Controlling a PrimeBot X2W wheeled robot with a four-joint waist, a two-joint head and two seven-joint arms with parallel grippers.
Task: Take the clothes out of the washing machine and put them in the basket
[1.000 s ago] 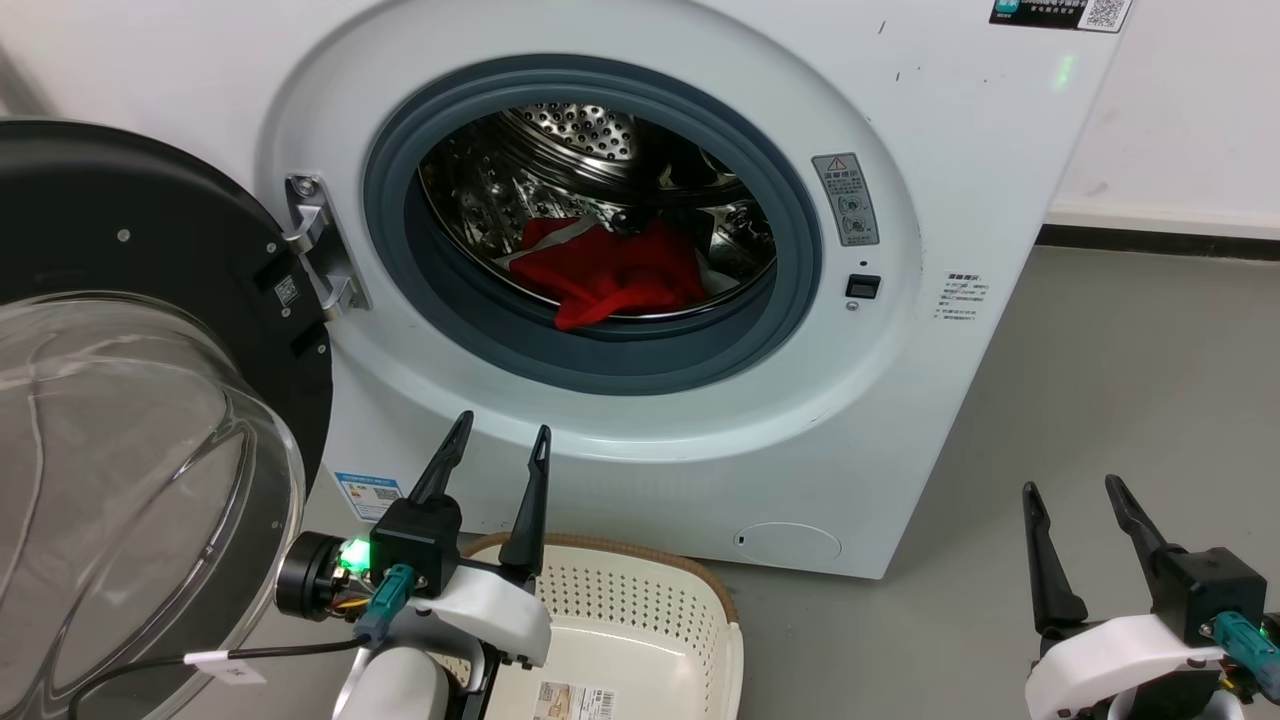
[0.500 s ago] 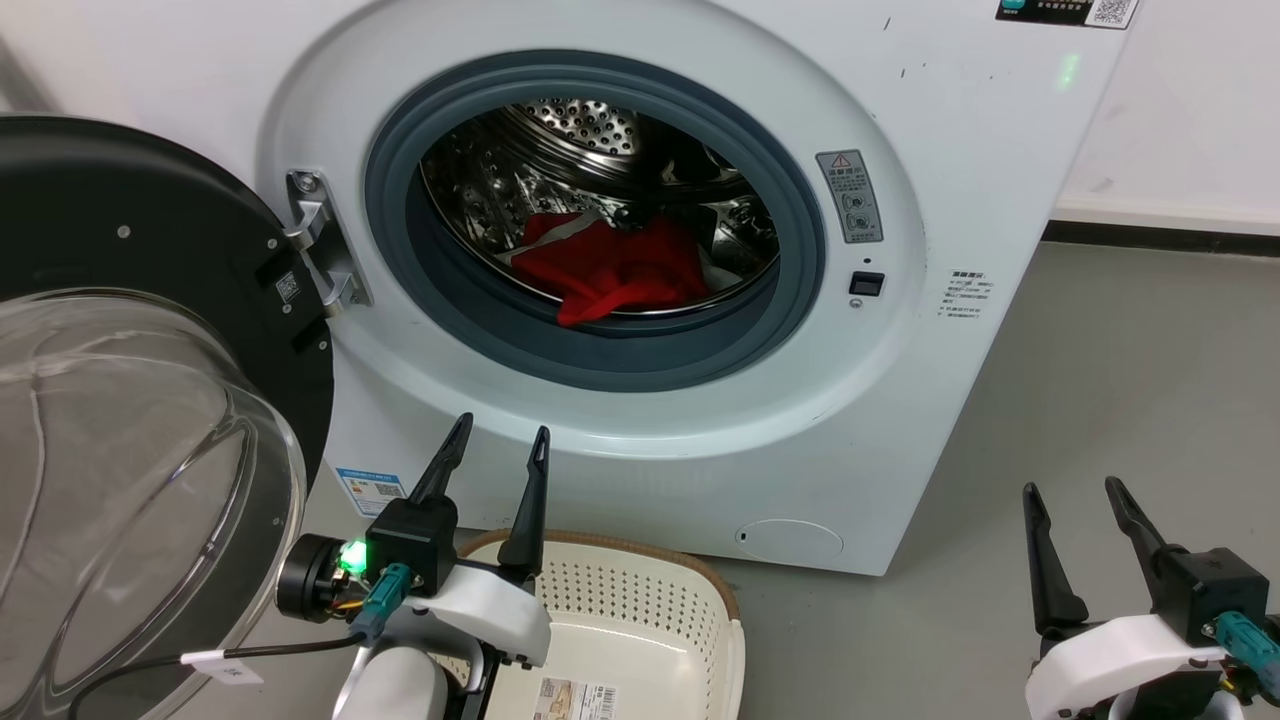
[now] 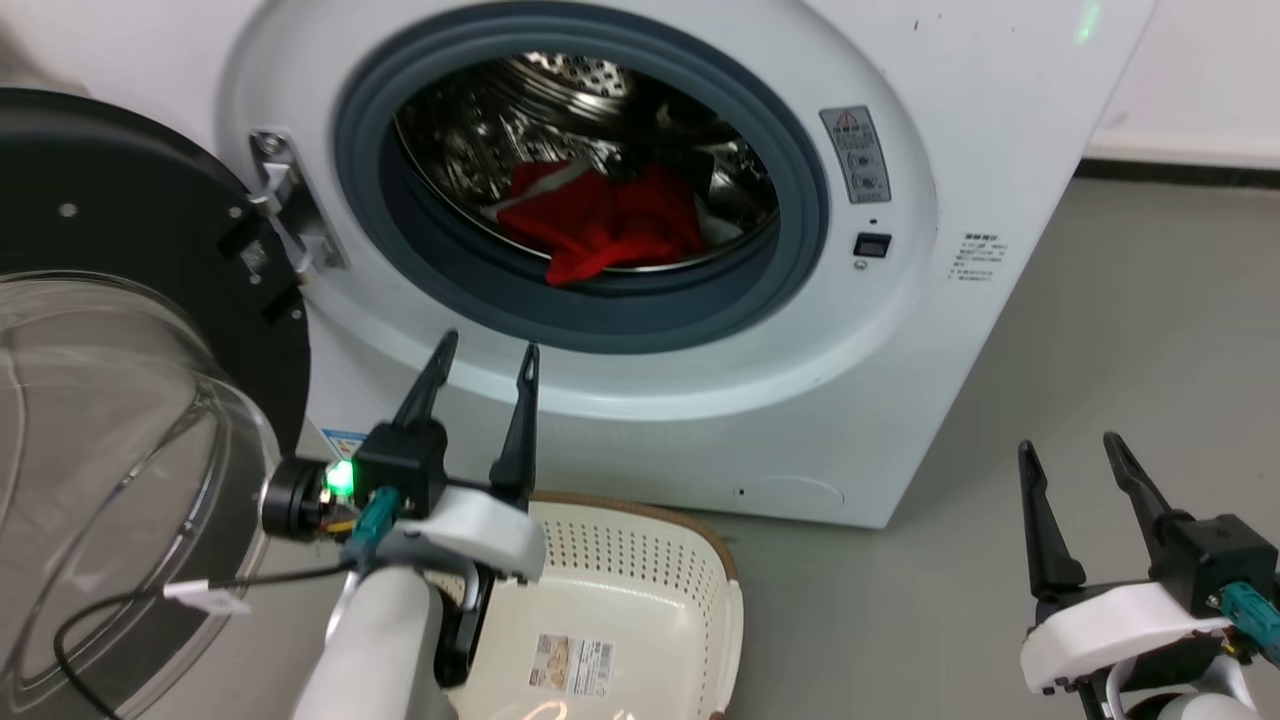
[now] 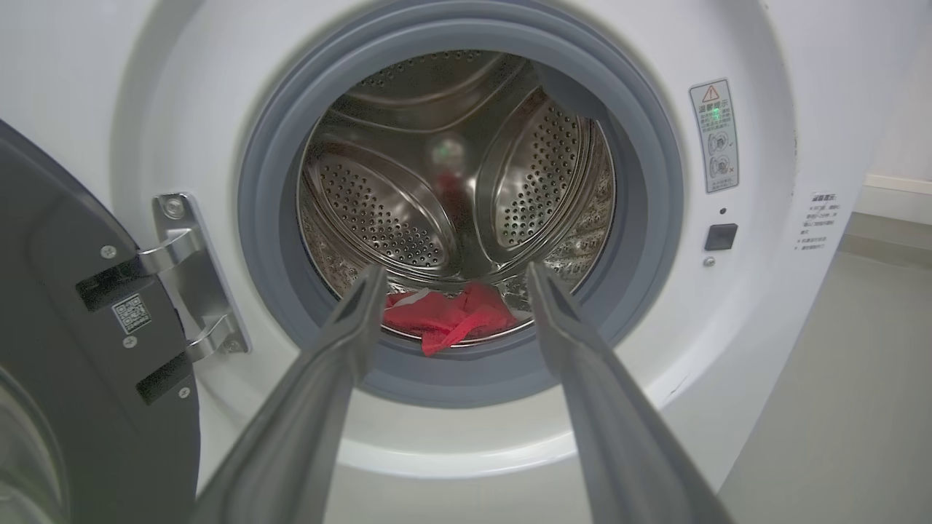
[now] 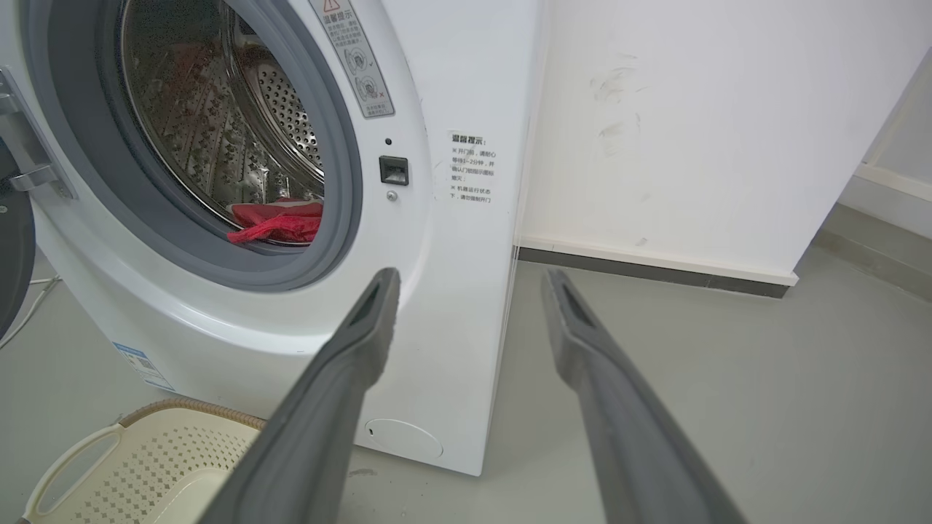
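Left hand (image 3: 488,342): dark fingers (image 3: 516,430), white shell (image 3: 490,535), teal plug (image 3: 371,520).

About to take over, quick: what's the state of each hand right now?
Left hand: open, holding nothing.
Right hand: open, holding nothing.

Grey floor (image 3: 1100,400) lay smooth and matte. White wall (image 5: 692,109) stood behind it, with faint grey scuffs (image 5: 615,94) in its upper part. White skirting (image 5: 655,256) ran along wall foot, with dark strip (image 5: 655,273) beneath it, touching floor. In head view, same strip showed at upper right. Second wall (image 5: 903,124) met first at corner on far right, with own pale skirting (image 5: 885,185). Thin pale cable (image 5: 25,304) lay on floor at left edge of right wrist view.
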